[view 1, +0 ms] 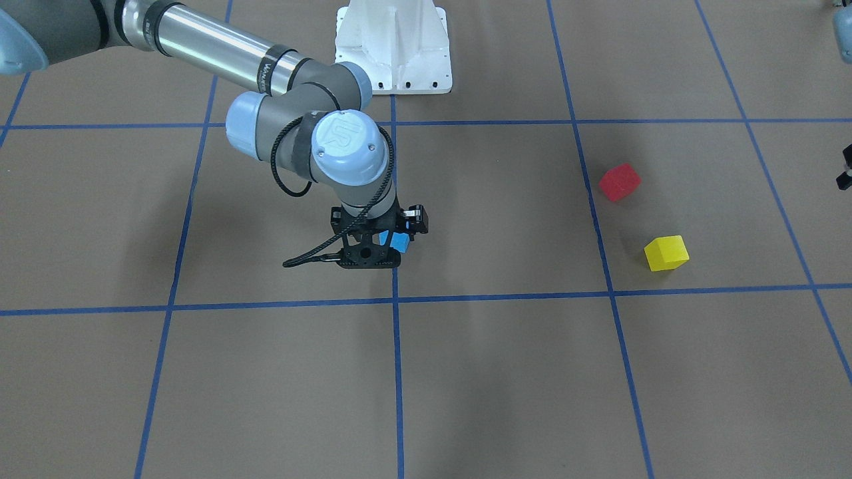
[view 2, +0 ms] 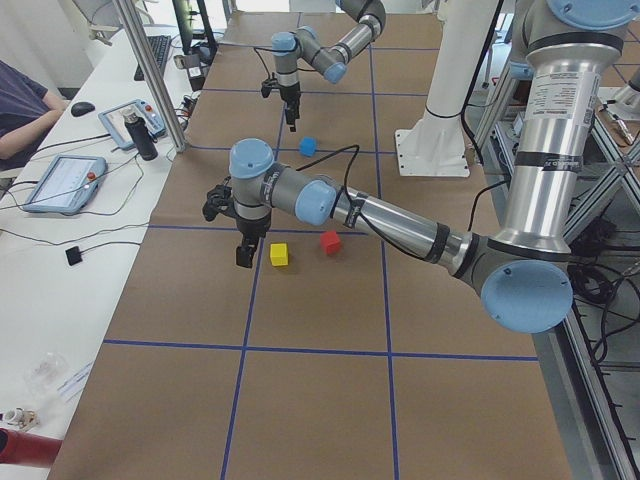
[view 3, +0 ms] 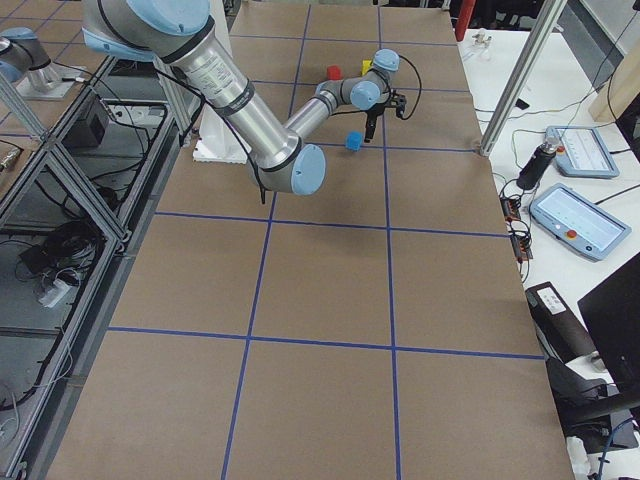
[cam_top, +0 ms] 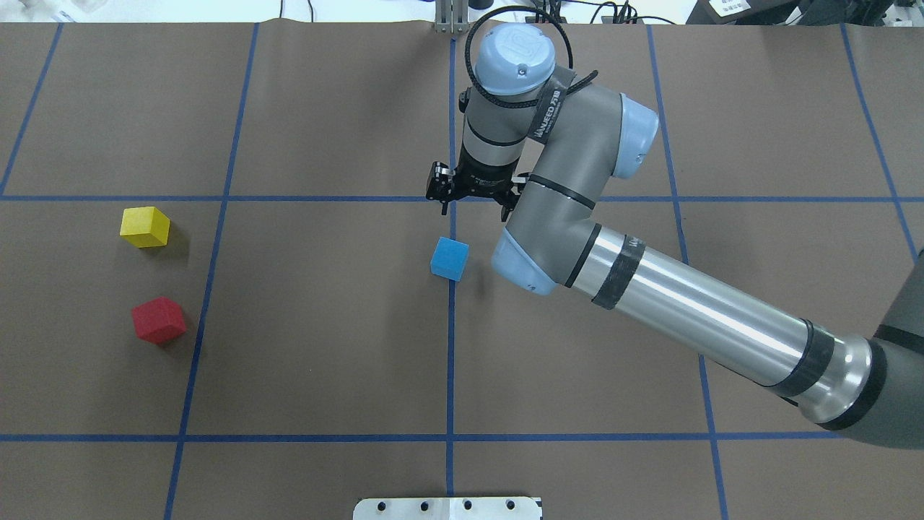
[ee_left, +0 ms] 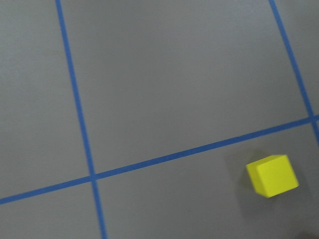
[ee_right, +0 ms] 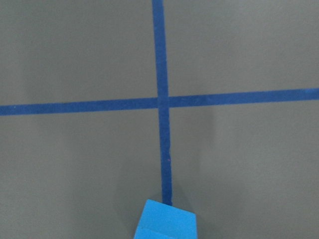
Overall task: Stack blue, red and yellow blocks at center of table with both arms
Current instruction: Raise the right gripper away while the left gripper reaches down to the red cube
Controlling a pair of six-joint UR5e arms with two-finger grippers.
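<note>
The blue block (cam_top: 449, 258) lies on the table's centre tape line, free of any gripper. My right gripper (cam_top: 473, 209) hangs just beyond it, raised off the table, its fingers spread and empty. In the front view the gripper (view 1: 383, 256) partly covers the blue block (view 1: 399, 242). The right wrist view shows only the block's top (ee_right: 167, 221) at the bottom edge. The red block (cam_top: 158, 319) and yellow block (cam_top: 144, 226) lie apart at the left. My left gripper (view 2: 243, 260) hovers beside the yellow block (view 2: 279, 254); it is open. The left wrist view shows the yellow block (ee_left: 272, 175).
Blue tape lines (cam_top: 451, 361) divide the brown table into squares. The white robot base (view 1: 393, 46) stands at the table's robot-side edge. A desk with tablets (view 2: 60, 182) and a seated operator runs along the far side.
</note>
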